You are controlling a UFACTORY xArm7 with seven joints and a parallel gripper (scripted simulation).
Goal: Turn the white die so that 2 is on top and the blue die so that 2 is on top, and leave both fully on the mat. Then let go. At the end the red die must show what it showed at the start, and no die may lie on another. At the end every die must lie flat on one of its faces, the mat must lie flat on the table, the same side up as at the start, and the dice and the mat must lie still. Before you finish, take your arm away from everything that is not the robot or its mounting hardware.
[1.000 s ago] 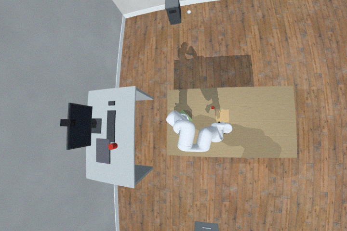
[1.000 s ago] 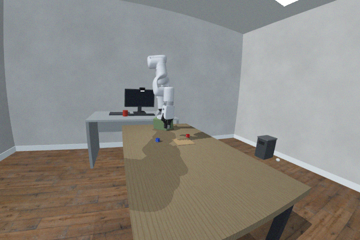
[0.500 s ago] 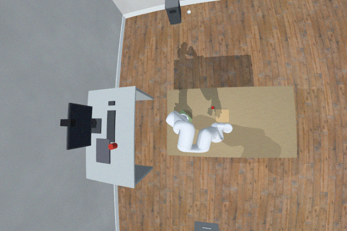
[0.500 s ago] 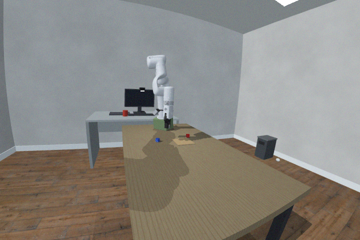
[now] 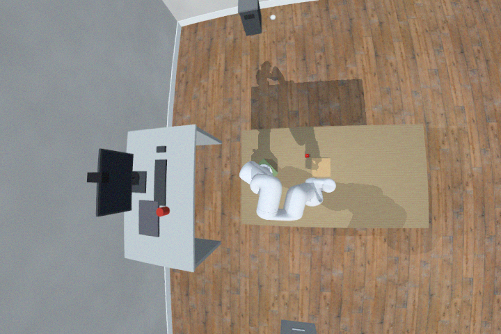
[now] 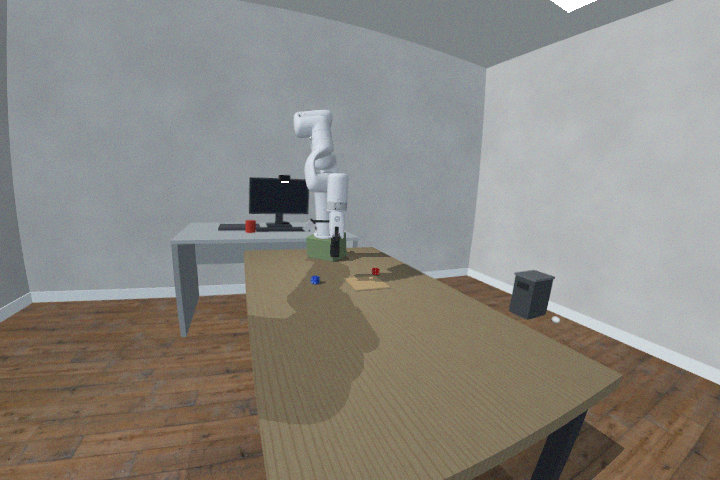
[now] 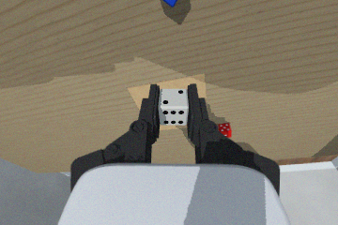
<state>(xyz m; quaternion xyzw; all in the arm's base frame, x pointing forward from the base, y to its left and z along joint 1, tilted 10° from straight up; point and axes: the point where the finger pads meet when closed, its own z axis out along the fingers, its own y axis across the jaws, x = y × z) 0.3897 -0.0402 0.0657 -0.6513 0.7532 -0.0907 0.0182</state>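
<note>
Top: red die (image 5: pixel 307 156) (image 6: pixel 375 271) (image 7: pixel 224 129) just off the mat (image 5: pixel 324 167) (image 6: pixel 367 284) (image 7: pixel 169 82); gripper (image 6: pixel 335 251) (image 7: pixel 173 96) hidden. Exterior: blue die (image 6: pixel 315 280) (image 7: pixel 170 2) beside the mat, bin (image 5: pixel 248 19) (image 6: pixel 529 295) well apart from it (contents not visible). Wrist: gripper clamps white die (image 7: pixel 173 107), 2 and 6 showing, mat beyond. Likely reorienting; next, square 2 upward, lower onto mat.

The blue die (image 6: pixel 315 280) (image 7: pixel 171 2) is cut off by the wrist picture's top edge; from the exterior, its pips, toward the table's (image 6: pixel 429 362) left edge, are too small to read.
</note>
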